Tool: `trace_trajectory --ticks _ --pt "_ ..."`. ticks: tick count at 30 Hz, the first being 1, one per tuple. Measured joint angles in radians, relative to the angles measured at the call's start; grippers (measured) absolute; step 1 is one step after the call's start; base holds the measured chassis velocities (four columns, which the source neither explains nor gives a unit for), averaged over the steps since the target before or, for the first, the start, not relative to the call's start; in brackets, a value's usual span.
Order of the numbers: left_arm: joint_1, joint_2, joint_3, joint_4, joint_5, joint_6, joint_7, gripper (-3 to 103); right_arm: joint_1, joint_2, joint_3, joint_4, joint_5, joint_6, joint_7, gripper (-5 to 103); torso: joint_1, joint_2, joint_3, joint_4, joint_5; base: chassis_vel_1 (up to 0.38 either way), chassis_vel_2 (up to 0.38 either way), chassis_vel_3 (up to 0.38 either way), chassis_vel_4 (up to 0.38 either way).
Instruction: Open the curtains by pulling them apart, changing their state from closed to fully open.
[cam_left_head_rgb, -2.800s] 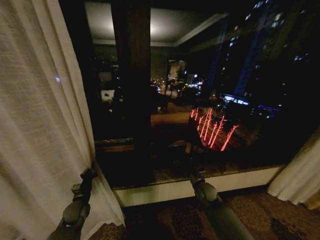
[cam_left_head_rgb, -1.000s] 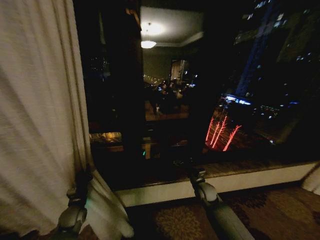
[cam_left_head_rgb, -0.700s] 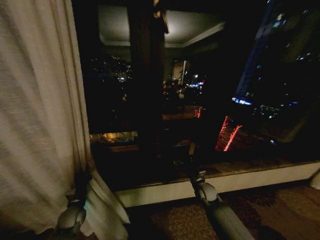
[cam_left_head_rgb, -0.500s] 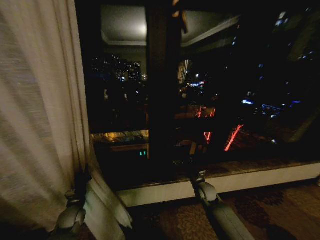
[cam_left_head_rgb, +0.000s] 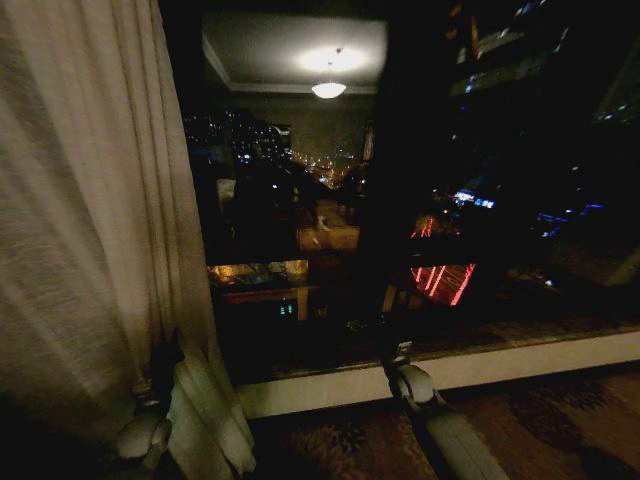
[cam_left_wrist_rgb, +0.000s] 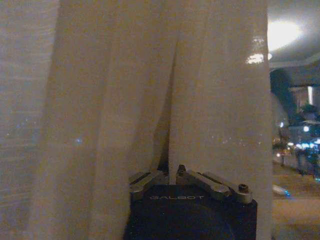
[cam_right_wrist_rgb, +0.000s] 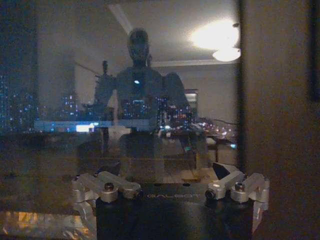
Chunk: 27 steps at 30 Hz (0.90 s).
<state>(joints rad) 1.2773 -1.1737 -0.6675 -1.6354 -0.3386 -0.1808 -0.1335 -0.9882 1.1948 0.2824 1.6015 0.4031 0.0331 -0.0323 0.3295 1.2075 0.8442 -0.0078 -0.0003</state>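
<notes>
The dark window (cam_left_head_rgb: 420, 200) spans centre and right. The curtains (cam_left_head_rgb: 90, 220) hang bunched along the left edge. At lower left, the left gripper (cam_left_head_rgb: 165, 365) pinches their fabric. The right gripper (cam_left_head_rgb: 385, 335), lower centre, stands apart.

Curtain panel (cam_left_head_rgb: 85, 220) fills frame left, w/ left claw (cam_left_head_rgb: 160, 375) at its lower inner edge, fabric bunched beside it. Window (cam_left_head_rgb: 400, 200) spans centre to right. Right claw (cam_left_head_rgb: 392, 352) sits lower centre, before the sill (cam_left_head_rgb: 520, 362).

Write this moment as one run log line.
left gripper: shut on curtain | right gripper: open, facing window glass
</notes>
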Motion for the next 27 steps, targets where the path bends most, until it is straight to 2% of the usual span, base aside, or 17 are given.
trace_trajectory --ticks 5,12,27 --pt "0.003 -0.001 -0.002 -0.001 0.0 -0.002 -0.001 0 0.0 0.0 0.0 0.0 0.0 0.0 0.0 100 0.0 0.0 0.0 0.0002 -0.0002 0.146 0.111 -0.114 -0.148" --pt "-0.001 -0.011 0.006 0.002 0.013 -0.001 -0.001 0 0.0 -0.001 0.001 0.0 0.0 0.0 0.0 100 0.0 0.0 0.0 -0.0008 0.0006 -0.016 -0.015 0.006 0.015" --pt "-0.005 -0.008 -0.001 0.015 0.017 0.0 0.001 0 0.0 0.0 0.0 0.0 0.0 0.0 0.0 100 0.0 0.0 0.0 -0.0004 0.0003 0.003 0.008 -0.004 -0.006"
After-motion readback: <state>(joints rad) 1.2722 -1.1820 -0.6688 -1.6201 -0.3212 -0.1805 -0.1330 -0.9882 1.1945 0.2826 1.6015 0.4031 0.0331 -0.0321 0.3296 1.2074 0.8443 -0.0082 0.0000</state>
